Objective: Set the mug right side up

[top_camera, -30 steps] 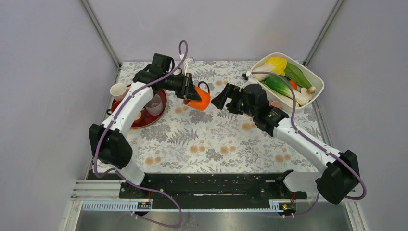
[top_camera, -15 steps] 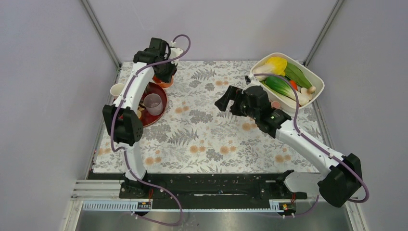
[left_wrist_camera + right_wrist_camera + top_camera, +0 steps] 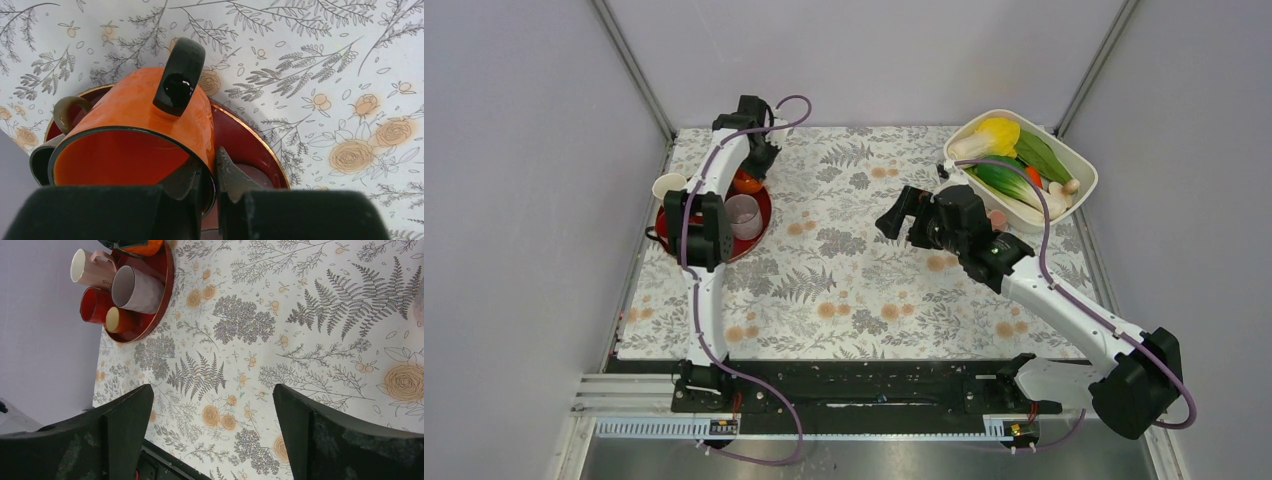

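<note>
Since a second ago your left arm has swung the orange mug [image 3: 135,115] from mid-table back over the red tray [image 3: 245,145]; your left gripper [image 3: 207,165] pinches that mug's rim, one finger inside and one outside, the mug tilted with its black handle up; your right gripper [image 3: 212,390] hangs wide open above the flowered cloth [image 3: 280,315], holding nothing; the pink mug [image 3: 90,267] stands just beside the tray's left rim, whitish mouth up, touched by neither gripper.
</note>
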Motion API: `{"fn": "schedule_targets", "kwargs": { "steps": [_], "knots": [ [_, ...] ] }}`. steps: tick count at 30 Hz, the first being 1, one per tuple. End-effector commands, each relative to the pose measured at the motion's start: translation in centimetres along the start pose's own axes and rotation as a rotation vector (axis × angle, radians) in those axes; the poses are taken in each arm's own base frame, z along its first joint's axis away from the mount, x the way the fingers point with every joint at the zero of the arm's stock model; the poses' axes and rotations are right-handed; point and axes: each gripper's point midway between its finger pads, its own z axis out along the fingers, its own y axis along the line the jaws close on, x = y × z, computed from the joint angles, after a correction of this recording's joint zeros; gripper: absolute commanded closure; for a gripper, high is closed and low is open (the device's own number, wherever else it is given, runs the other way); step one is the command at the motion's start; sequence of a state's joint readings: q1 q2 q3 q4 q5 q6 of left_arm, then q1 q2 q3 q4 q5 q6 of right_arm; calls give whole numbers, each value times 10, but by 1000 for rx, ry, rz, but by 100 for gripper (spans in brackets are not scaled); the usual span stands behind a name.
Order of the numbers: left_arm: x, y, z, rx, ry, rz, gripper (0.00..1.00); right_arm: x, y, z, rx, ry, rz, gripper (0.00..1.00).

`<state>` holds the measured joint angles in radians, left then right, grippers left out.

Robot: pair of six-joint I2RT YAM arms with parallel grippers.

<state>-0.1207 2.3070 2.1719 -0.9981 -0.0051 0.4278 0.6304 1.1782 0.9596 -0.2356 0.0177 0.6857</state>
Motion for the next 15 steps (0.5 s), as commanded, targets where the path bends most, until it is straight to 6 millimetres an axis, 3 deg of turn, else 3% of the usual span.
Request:
{"fn": "schedule_targets", "kwargs": {
  "steps": [1, 15],
  "knots": [
    [-20, 24, -20, -70, -93, 1, 100, -5, 1, -8, 2, -27, -13, 1],
    [26, 28, 1, 38, 18, -69, 100, -6, -6, -13, 38, -35, -17, 1]
  ]
}}
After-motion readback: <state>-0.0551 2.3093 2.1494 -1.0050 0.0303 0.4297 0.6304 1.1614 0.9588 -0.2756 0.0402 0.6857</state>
